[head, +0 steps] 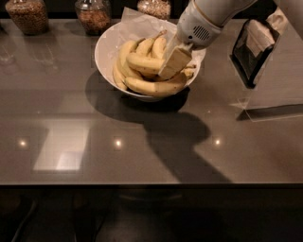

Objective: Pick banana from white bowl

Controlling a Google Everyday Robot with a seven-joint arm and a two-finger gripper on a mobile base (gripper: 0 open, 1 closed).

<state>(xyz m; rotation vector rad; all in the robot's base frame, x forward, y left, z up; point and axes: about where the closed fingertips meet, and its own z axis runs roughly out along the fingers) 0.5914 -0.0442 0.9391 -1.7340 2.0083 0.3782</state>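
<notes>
The white bowl (105, 52) stands at the back middle of the grey counter, lined with crinkled white paper. It holds several yellow bananas (147, 86), lying mostly crosswise. My gripper (171, 66) comes down from the upper right on a white arm and reaches into the right side of the bowl. Its cream tip rests on or just above the top bananas and hides part of them.
Three glass jars of brown grains stand along the back edge (28, 15) (93, 16) (154, 8). A black framed stand (251, 49) and a clear holder (274, 101) are at the right. The counter's front edge (142, 183) runs across below the middle.
</notes>
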